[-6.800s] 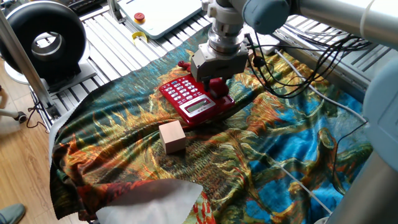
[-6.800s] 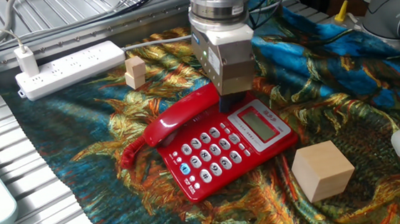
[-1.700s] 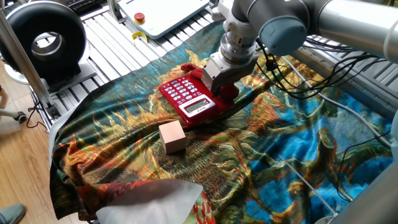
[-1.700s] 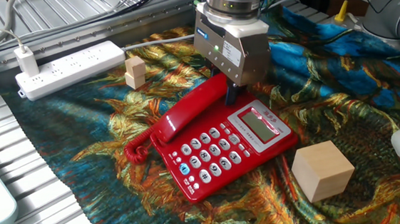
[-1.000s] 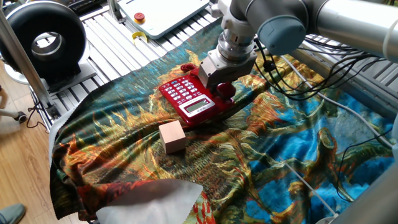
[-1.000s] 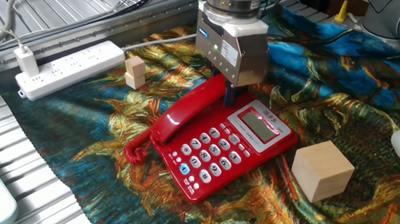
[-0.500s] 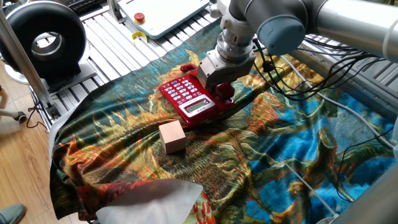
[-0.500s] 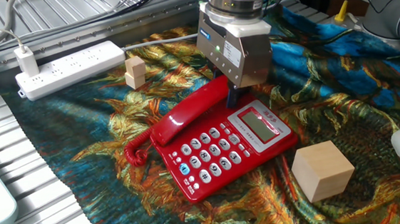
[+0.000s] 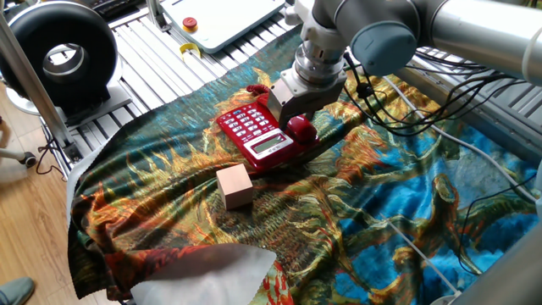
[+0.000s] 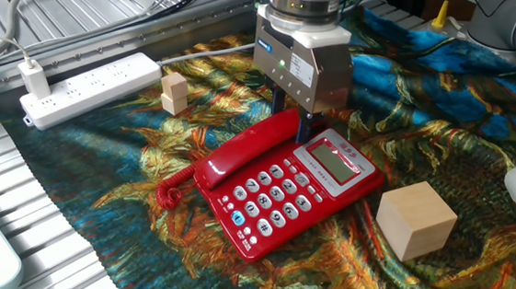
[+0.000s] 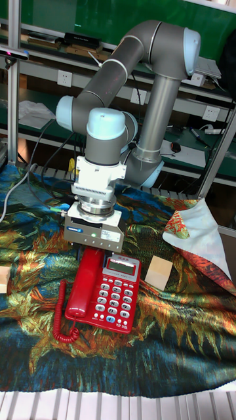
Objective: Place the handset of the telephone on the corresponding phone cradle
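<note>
Glossy red plastic handset lies along the recessed cradle of the red keypad telephone, grey two-finger gripper just above it, jaws released; keypad digits legible.

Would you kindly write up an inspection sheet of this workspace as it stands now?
Surface: patterned cloth draped over the table.
Job's things: red handset lies along the phone cradle of the telephone.
Clutter: wooden cube near the phone; smaller wooden block farther back.
Gripper: gripper just above the handset's end, fingers apart.
Cables: coiled red cord; black cables trail off the arm.
Surroundings: white power strip; metal slatted table.
</note>
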Tool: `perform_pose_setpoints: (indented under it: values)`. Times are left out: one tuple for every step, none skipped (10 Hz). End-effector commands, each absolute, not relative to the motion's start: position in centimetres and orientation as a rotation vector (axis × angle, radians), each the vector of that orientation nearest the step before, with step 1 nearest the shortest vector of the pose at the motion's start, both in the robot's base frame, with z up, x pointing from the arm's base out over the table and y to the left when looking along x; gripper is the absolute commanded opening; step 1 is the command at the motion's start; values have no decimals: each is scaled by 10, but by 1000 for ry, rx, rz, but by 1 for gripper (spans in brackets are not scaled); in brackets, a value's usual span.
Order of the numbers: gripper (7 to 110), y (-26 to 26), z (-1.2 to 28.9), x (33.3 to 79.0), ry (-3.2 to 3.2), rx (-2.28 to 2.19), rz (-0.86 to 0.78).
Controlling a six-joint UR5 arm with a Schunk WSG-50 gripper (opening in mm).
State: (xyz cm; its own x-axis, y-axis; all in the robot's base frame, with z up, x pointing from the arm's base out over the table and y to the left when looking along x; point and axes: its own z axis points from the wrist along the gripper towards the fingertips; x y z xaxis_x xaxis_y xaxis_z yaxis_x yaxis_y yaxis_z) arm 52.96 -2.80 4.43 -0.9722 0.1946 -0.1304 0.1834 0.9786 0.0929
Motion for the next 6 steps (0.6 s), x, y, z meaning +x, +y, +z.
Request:
perform_pose_setpoints:
  values:
    - [66,-26,48,532,2977,286,146]
    - [66,-26,53,531,2972,281,147]
    - [66,-26,59,530,2973,276,144]
    - [66,-27,66,529,2981,274,136]
    - [66,-27,72,528,2985,276,127]
    - [66,-31,77,528,2989,272,96]
